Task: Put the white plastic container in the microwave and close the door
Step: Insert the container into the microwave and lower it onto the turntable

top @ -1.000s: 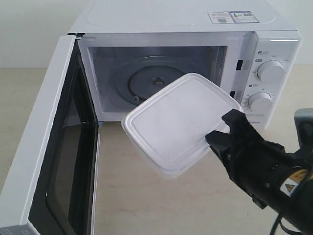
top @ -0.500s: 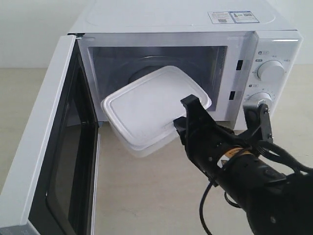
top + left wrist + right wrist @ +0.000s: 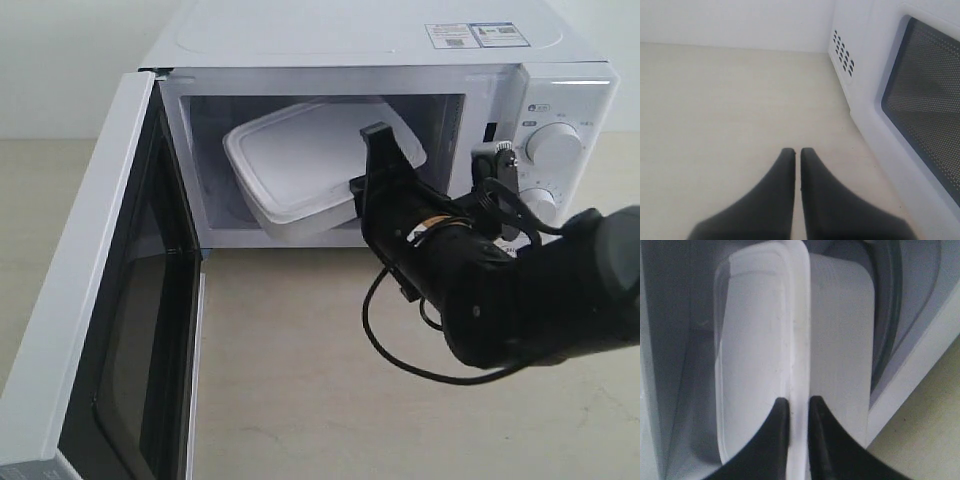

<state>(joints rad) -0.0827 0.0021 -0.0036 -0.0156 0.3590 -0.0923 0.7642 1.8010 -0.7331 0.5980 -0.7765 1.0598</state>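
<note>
Exterior view first: you are in the placing step, with the right gripper (image 3: pixel 364 172) reaching into the open mouth of the microwave (image 3: pixel 560 90) and the white plastic container (image 3: pixel 305 165) carried inside the cavity, tilted so its lid faces outward, its near edge just within the opening. The door (image 3: pixel 90 290) stands swung wide at the left, over the desk (image 3: pixel 300 380). You cannot tell from here whether the box's base touches the cavity floor. The right wrist view adds the grip itself: the two dark fingers (image 3: pixel 777 415) are clamped on the container's thin rim, one on each side. It also shows a curved dark arc beyond the box that is probably the turntable's edge, hidden from the exterior camera. The left wrist view gives what neither other view has: the left gripper (image 3: pixel 796 152), fingers pressed together on nothing, hanging over bare desk just beside the outer face of the door and its meshed window. Next, I judge, you should level the box, lower it, release the rim, draw the arm clear, then swing the door shut.
</note>
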